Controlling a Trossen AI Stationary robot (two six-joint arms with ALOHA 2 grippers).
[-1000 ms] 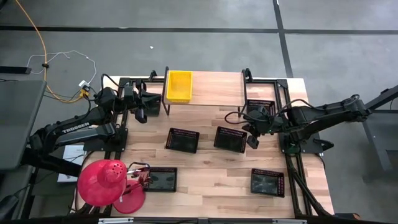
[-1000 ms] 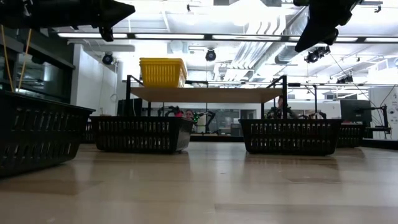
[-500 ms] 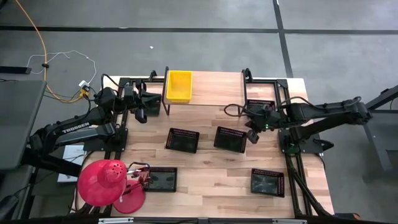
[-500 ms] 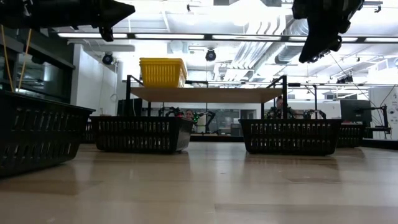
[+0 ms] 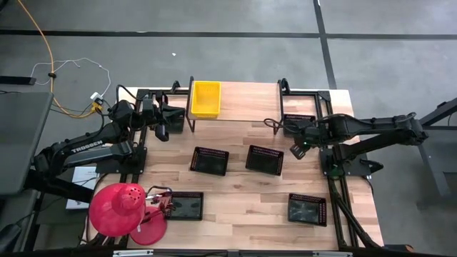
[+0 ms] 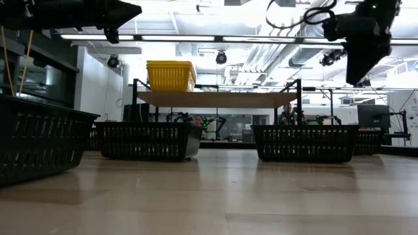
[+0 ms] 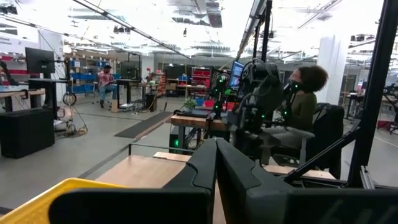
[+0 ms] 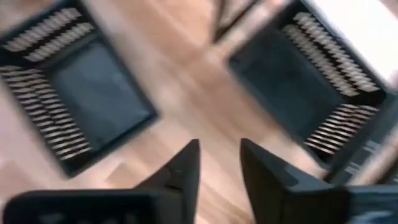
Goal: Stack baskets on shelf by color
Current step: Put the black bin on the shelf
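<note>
A yellow basket [image 5: 206, 98] sits on the left end of the light wood shelf [image 5: 246, 102], and the low view shows this yellow basket [image 6: 171, 75] on the board too. Several black baskets rest on the table: two mid-table [image 5: 209, 160] [image 5: 264, 160], one by the shelf's right legs [image 5: 298, 123], two near the front [image 5: 186, 206] [image 5: 307, 209]. My left gripper [image 5: 163, 123] hovers shut beside the shelf's left end, its fingers [image 7: 216, 163] closed on nothing. My right gripper [image 5: 296, 150] points down, open, above bare table between two black baskets [image 8: 81, 112] [image 8: 311, 81].
A red dome-shaped object [image 5: 118, 207] stands at the near left corner. Black frame rails [image 5: 335, 193] run along the table's sides. A seated person [image 7: 301, 106] shows in the room beyond the far edge. Bare wood [image 5: 246, 196] lies between the front baskets.
My right gripper has swung a little toward the table's right and far edges and has tipped over to point steeply down, rolling at the wrist. The baskets have stayed where they were.
</note>
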